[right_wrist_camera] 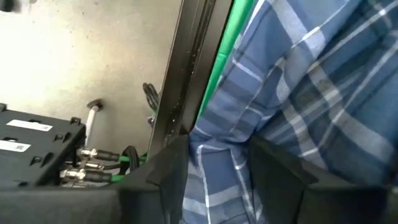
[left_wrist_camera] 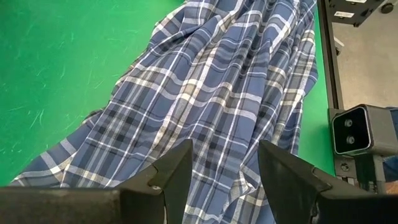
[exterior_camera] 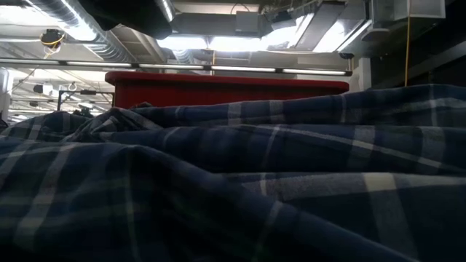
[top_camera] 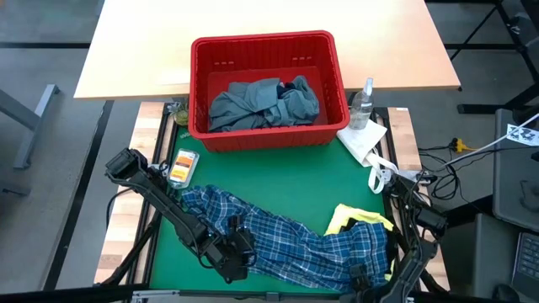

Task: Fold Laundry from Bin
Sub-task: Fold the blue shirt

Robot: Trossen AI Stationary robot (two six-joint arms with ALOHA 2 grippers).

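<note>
So the plaid shirt (top_camera: 286, 240) is spread out along the near edge of the tabletop (top_camera: 278, 181), on the green mat. Its long axis runs side to side, tilting a bit: the left end sits further in from the edge, the right end drops toward the near right corner. The left tool (left_wrist_camera: 221, 177) is down over the shirt's near left part, fingers apart with the cloth lying between them. I can't tell if it's really pinching anything. The right tool (right_wrist_camera: 217, 171) is at the near right corner, right at the mat's edge, fingers also apart with a bunched fold of the plaid between them; same deal, can't tell if it's gripped.

Just past the shirt's right end a small yellow garment (top_camera: 358, 216) pokes out from under it. Further back, the red bin (top_camera: 268, 88) sits at the far edge, long side across the tabletop, with a crumpled grey-blue garment (top_camera: 261, 105) inside.
</note>
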